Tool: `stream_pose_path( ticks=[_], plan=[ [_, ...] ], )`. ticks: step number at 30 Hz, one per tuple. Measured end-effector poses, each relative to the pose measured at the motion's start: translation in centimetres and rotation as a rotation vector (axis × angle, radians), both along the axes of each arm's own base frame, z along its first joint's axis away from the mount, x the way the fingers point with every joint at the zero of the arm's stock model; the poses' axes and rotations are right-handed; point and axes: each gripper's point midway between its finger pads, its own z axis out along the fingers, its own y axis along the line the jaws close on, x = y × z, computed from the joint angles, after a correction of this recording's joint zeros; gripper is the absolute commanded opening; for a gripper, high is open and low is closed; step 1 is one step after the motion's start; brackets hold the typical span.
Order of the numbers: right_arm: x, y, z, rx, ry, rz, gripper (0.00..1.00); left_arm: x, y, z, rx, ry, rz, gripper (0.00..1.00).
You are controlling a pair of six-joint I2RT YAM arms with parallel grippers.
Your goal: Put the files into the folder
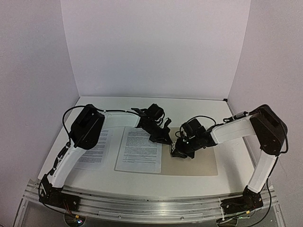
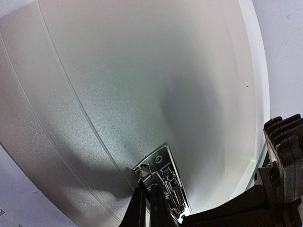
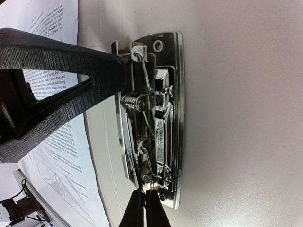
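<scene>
**A:** The folder (image 1: 199, 163): where is it, and how does it lie?

**B:** It lies flat and open on the white desk (image 1: 189, 106), just ahead of the two arms. Its covers are plain tan card. A shiny metal clip (image 3: 161, 118), with springs and wire levers, sits along the inner spine.

**A:** And the files?

**B:** They are two white sheets dense with black print. One printed sheet (image 1: 139, 150) lies on the folder's left cover. Its right edge stops short of the clip, with a strip of tan card showing between them. The other sheet (image 1: 97, 150) lies on the desk just left of the folder, partly hidden under the left arm.

**A:** What are the claws doing?

**B:** Both meet at the clip. The left claw (image 2: 149, 201) reaches in from the left over the printed sheet. Its fingers are pressed together and its tip is against one end of the clip, by a small round hole in the metal. The right claw (image 3: 144, 205) comes from the right over the right cover. Its fingers are also pressed together, with the tips at the opposite end of the clip.

**A:** Is either one pinching part of the clip?

**B:** I cannot tell. The tips touch the metalwork, but the views do not show whether any wire sits between the fingers.
</scene>
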Motion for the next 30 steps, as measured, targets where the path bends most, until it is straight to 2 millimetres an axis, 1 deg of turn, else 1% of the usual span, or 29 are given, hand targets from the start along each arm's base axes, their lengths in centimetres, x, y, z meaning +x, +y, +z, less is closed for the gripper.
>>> stream_pose_path(
  ticks=[3,13,24,26,30],
  plan=[
    [0.1,-0.1,0.1,-0.002,-0.008,-0.007,0.00,0.0,0.0,0.0,-0.001,-0.003,-0.003,0.00],
    [0.8,-0.3,1.8,-0.058,0.002,-0.030,0.00,0.3,-0.1,0.2,-0.005,-0.022,-0.001,0.00],
    [1.5,0.3,3.8,-0.027,0.060,-0.045,0.00,0.3,0.0,0.3,-0.004,0.015,0.026,0.00],
    [1.8,0.6,4.2,-0.025,0.066,-0.044,0.00,0.4,0.1,0.3,0.000,0.030,0.039,0.02],
    [2.7,0.9,4.9,-0.022,0.070,-0.047,0.09,0.6,0.5,0.3,0.006,0.046,0.054,0.07]
  ],
)
